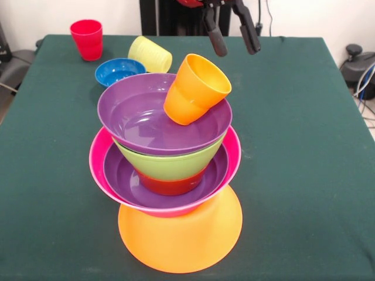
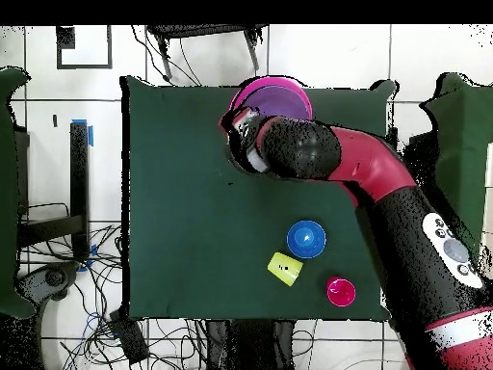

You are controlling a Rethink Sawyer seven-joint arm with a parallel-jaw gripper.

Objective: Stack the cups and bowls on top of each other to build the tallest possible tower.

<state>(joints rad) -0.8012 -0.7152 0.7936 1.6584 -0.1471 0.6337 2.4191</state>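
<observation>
Orange cup (image 1: 195, 88) lies tilted in top purple bowl (image 1: 146, 120).

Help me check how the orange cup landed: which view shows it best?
The front view. There the orange cup shows whole, tilted on its side inside the top purple bowl of the tower, with the open gripper above it. In the overhead view the arm covers it; I cannot find it there.
</observation>
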